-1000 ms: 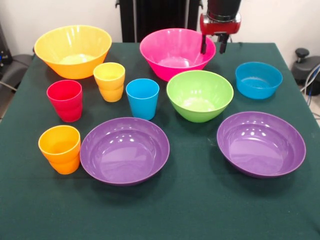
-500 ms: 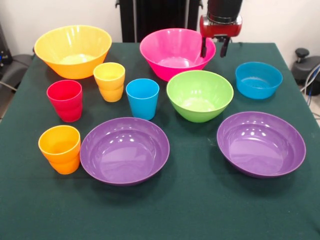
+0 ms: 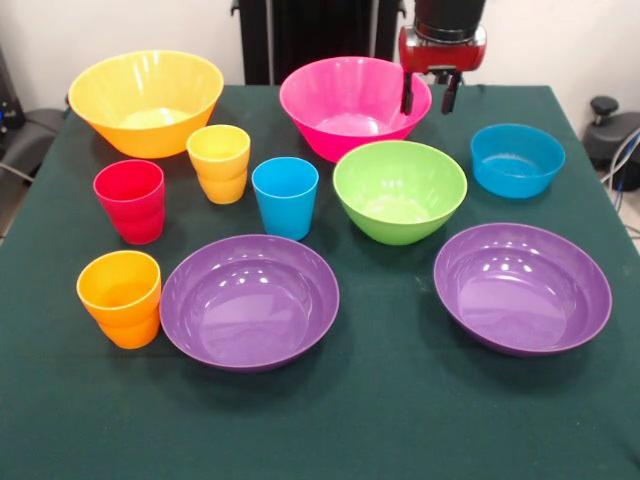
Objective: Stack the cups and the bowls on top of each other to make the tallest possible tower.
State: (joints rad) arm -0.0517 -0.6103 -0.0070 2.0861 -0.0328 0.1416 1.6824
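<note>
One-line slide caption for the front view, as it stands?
Open gripper hangs over the pink bowl; four cups and six bowls all sit separately, unstacked, on the green cloth.

The gripper (image 3: 429, 94) has drifted slightly rightward and a touch upward over the last second, its jaws apart, now hanging beside the pink bowl's (image 3: 345, 100) right rim.

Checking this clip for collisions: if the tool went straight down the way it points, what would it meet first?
Probably the pink bowl: the open tool hangs by its right rim. Depth is unclear, so it might pass beside the bowl onto the table.
</note>
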